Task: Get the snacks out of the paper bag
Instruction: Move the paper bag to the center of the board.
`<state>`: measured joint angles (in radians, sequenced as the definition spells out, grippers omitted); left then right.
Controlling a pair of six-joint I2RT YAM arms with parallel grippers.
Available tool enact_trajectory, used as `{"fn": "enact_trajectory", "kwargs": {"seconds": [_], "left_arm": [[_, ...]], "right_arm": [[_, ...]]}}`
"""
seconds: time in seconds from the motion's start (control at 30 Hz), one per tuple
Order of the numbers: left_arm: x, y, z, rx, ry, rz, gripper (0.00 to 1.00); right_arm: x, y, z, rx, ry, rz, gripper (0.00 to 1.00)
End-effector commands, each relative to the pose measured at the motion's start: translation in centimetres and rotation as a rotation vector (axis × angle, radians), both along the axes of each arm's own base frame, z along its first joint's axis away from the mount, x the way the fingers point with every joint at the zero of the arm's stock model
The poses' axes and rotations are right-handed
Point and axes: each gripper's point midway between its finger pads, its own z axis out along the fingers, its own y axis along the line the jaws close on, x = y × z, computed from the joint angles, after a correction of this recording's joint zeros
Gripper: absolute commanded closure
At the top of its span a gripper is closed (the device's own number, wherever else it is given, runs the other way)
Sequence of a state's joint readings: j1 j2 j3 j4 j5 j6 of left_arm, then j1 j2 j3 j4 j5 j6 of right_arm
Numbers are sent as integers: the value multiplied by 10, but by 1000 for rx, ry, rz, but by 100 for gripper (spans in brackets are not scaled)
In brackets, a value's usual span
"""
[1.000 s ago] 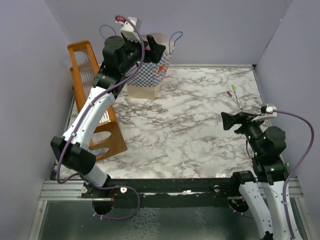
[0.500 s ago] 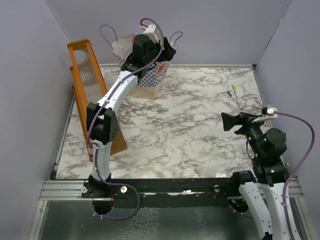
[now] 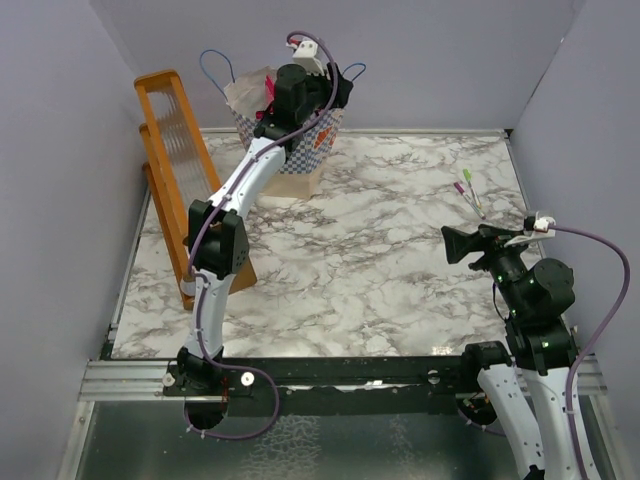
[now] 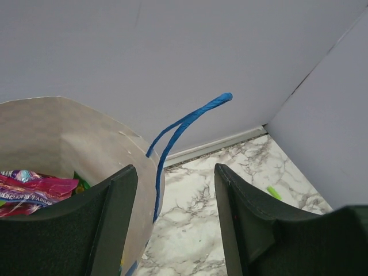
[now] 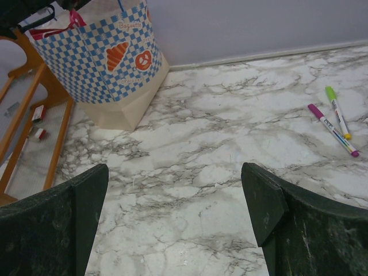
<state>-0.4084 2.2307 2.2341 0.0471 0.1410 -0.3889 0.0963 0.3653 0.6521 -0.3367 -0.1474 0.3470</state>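
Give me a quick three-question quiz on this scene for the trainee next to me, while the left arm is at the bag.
1. True or false: the right pincer is holding a green marker.
2. In the left wrist view, what runs between the fingers of the left pincer? A) the blue cord handle B) a green marker C) the orange rack
3. What colour is the packet showing inside the paper bag?

Key: 1 false, it is open and holds nothing; 2 A; 3 pink.
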Motion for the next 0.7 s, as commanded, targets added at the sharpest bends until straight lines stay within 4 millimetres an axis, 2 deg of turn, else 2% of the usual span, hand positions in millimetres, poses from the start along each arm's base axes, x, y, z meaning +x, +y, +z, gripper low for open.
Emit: {"fn": "enact_trajectory", "kwargs": {"seconds": [0.0, 0.13, 0.23, 0.3, 0.37, 0.43, 0.53, 0.67], "left_arm": [[12, -16, -12, 56, -64, 19, 44], [16, -24, -17, 101, -104, 43, 53], [23, -21, -15, 101, -123, 76, 66], [25, -19, -11, 106, -139, 90, 78], [23, -21, -4, 102, -154, 84, 90], [19, -23, 5, 94, -166, 75, 97], [11, -23, 18, 102, -179, 79, 100], [-12, -29, 33, 130, -188, 57, 100]], "right_arm": [[2, 1, 4, 7, -20, 7, 1], [3, 1, 3, 6, -15, 6, 1], [4, 1, 1, 5, -7, 8, 1], [4, 1, 2, 5, -5, 3, 1], [4, 0, 2, 6, -6, 0, 1], [4, 0, 2, 6, -9, 0, 1], [4, 0, 1, 6, -5, -3, 1], [3, 0, 2, 6, -7, 2, 1]]}}
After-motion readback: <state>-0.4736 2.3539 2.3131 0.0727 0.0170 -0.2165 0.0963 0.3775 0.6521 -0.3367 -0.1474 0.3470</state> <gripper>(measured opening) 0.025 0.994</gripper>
